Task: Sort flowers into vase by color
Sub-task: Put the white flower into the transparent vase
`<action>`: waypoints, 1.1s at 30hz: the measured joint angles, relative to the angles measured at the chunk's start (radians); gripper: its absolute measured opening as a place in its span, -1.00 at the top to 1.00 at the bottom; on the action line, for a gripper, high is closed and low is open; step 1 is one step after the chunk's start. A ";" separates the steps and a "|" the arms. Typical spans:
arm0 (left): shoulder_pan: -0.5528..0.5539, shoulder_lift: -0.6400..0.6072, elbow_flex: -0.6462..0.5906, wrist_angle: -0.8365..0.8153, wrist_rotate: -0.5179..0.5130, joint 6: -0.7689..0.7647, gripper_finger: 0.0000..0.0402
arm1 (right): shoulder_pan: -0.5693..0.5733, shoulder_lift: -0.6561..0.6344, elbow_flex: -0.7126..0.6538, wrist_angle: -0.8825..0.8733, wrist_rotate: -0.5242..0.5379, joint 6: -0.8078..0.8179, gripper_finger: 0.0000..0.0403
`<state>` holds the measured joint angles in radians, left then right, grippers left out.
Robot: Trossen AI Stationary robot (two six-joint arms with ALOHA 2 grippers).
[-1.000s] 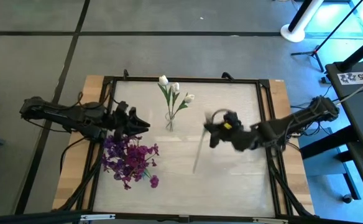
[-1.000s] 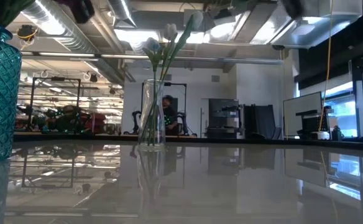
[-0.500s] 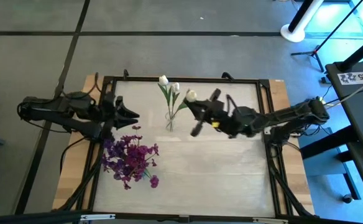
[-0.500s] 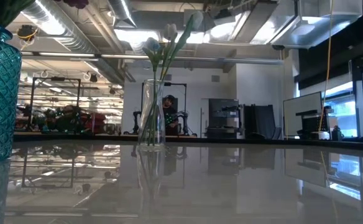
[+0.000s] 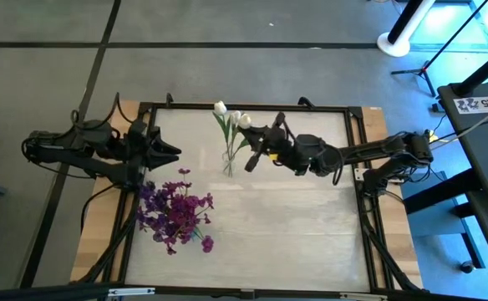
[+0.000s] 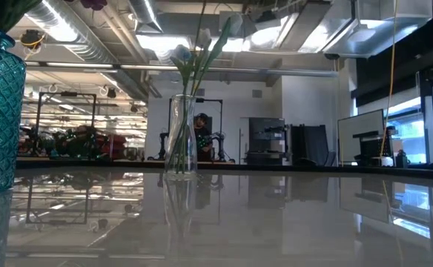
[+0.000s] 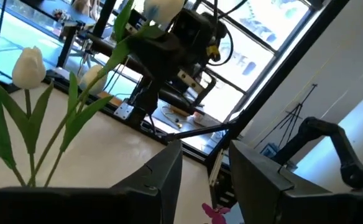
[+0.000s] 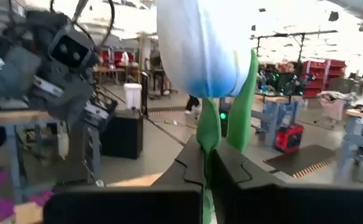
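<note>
Over the white table (image 5: 294, 234), the outstretched right claw (image 5: 259, 142) pinches a white tulip (image 8: 197, 46); left claw (image 5: 167, 151) hovers part-open, empty.

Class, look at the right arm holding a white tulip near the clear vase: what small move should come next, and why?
Probably open and let go of the stem, already in the clear vase. The right gripper is shut on a white tulip, beside the white tulips already standing there.

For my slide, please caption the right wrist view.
Right hand shut on a white tulip.
</note>
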<state>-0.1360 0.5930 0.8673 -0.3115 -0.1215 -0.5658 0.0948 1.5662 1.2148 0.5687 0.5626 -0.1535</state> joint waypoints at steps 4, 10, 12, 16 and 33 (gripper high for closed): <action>0.000 -0.024 -0.001 0.008 0.024 0.030 0.37 | 0.001 0.007 0.000 -0.048 -0.010 0.050 0.97; 0.000 -0.121 -0.002 0.016 0.033 0.113 0.36 | 0.001 0.038 0.000 -0.143 -0.060 0.103 0.93; 0.000 -0.148 -0.002 0.013 0.022 0.138 0.36 | 0.001 0.061 -0.001 -0.129 -0.060 0.104 0.88; 0.000 -0.181 -0.002 0.009 0.017 0.173 0.36 | 0.002 0.101 -0.001 -0.123 -0.055 0.105 0.70; 0.000 -0.201 -0.009 -0.086 0.065 0.340 0.36 | 0.021 0.031 0.155 -0.721 -0.086 0.396 -0.33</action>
<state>-0.1360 0.3924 0.8581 -0.3979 -0.0567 -0.2259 0.1160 1.5977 1.3695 -0.1526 0.4769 0.2420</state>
